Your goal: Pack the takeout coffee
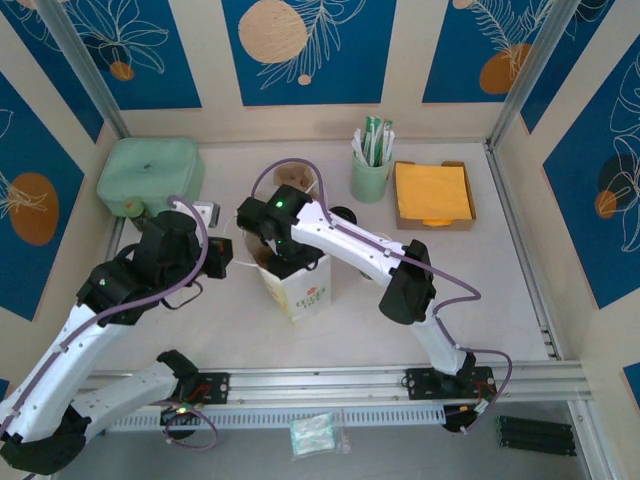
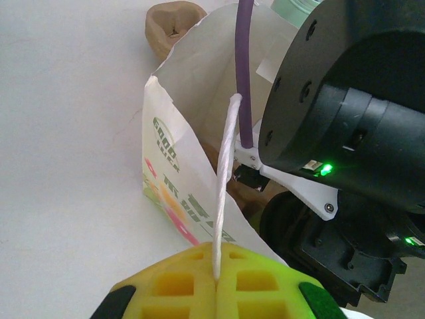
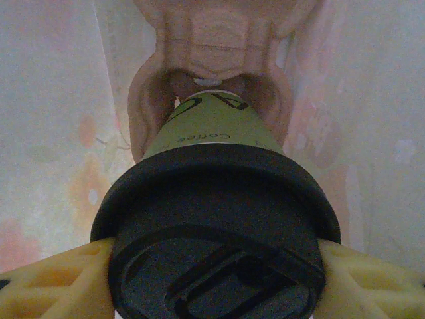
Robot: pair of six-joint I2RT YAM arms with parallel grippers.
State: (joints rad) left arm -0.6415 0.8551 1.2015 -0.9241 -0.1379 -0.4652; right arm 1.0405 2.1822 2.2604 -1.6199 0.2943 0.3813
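At table centre, seen from the top camera, a white paper bag stands upright with its mouth open. The right arm reaches over it from the right, and its wrist dips into the opening.

Left gripper: the yellow fingers are pressed together with no gap, pinching the bag's white string handle. The string runs taut from the fingertips up to the bag's rim. The printed side wall of the bag lies just beyond the fingers, and the black wrist housing of the right arm fills the bag's mouth.

Right gripper: the yellow fingers are closed against both sides of the round black lid of the takeout coffee, which hangs between them inside the bag. The cup's olive-green band points down toward a brown moulded-pulp cup carrier on the bag floor. The cup's base is at the mouth of one socket; whether it is seated cannot be told.

Along the back of the table stand a mint-green lidded box, a mint-green cup of sachets and a stack of orange napkins.
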